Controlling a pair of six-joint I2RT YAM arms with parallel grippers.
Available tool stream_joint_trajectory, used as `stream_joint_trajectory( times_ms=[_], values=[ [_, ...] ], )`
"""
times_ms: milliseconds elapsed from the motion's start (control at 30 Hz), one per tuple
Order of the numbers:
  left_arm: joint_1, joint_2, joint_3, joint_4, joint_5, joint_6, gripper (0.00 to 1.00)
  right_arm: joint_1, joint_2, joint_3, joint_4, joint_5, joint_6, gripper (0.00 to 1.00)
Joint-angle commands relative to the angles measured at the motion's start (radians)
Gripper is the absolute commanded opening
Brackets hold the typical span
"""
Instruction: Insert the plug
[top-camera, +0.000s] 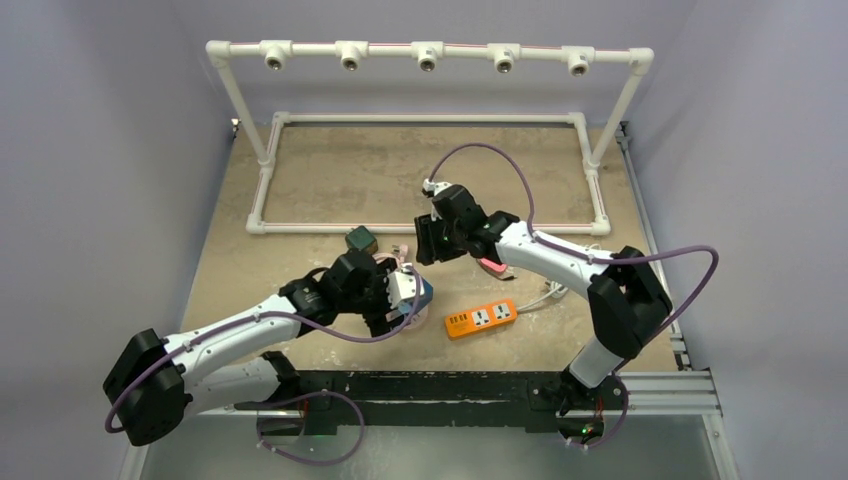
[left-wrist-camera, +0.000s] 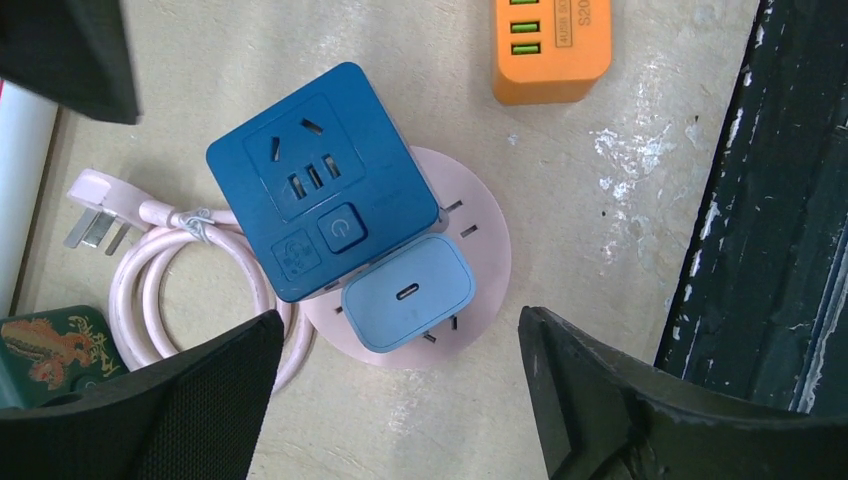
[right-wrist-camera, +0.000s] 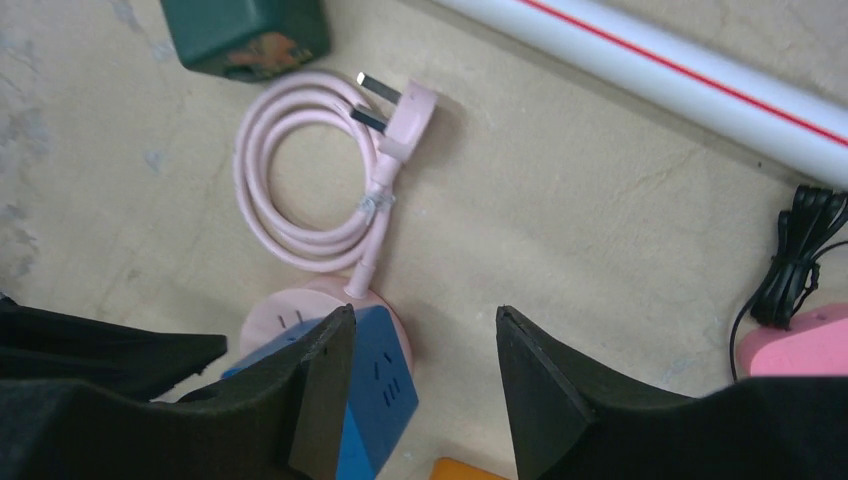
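Beige stone-patterned table (top-camera: 330, 180) carries a white pipe frame (top-camera: 425, 117) across its far half. The left arm (top-camera: 240, 330) reaches in from the near left, and the right arm (top-camera: 560, 255) bends in from the near right, so both wrists meet near the middle.

The left gripper (left-wrist-camera: 400, 330) hangs over the sockets with its jaws wide and nothing between them. The right gripper (right-wrist-camera: 425, 320) is just beyond them on the far side. Its jaws are also apart with only bare table in the gap, though its one finger (right-wrist-camera: 325, 390) overlaps the cube in that view.

An orange power strip (top-camera: 481, 318) lies on the near right of the group. A blue cube socket (left-wrist-camera: 320, 180) sits over part of a round pink socket (left-wrist-camera: 480, 230); whether it is plugged into it cannot be told. A pink cord (right-wrist-camera: 243, 170) runs from the round socket in a tied coil. A green cube (right-wrist-camera: 248, 30) stands just beside the coil.

A pale-blue charger (left-wrist-camera: 408, 292) sits on the round socket's face, touching the blue cube's edge. The pink plug (right-wrist-camera: 412, 118) lies flat on the table at the coil's end, prongs bare, apart from every socket.
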Motion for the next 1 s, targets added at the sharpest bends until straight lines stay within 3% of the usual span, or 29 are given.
stream_joint_trajectory(
  times_ms=[0, 200, 400, 667, 967],
  values=[
    [0.003, -0.009, 0.011, 0.031, -0.007, -0.055, 0.89, 0.005, -0.005, 0.067, 0.035, -0.019, -0.001, 0.57],
    [0.002, 0.050, 0.016, 0.068, -0.068, -0.122, 0.89, 0.033, 0.044, 0.091, 0.074, -0.057, 0.014, 0.59],
    [-0.003, 0.106, 0.034, 0.097, -0.071, -0.145, 0.88, 0.057, 0.105, 0.094, 0.096, -0.067, 0.011, 0.54],
    [-0.001, 0.106, 0.035, 0.098, -0.067, -0.111, 0.79, 0.061, 0.066, 0.012, 0.084, -0.023, 0.007, 0.43],
    [0.000, 0.085, 0.007, 0.078, -0.062, 0.025, 0.77, 0.063, -0.020, -0.091, 0.061, 0.019, 0.040, 0.41]
  ],
)
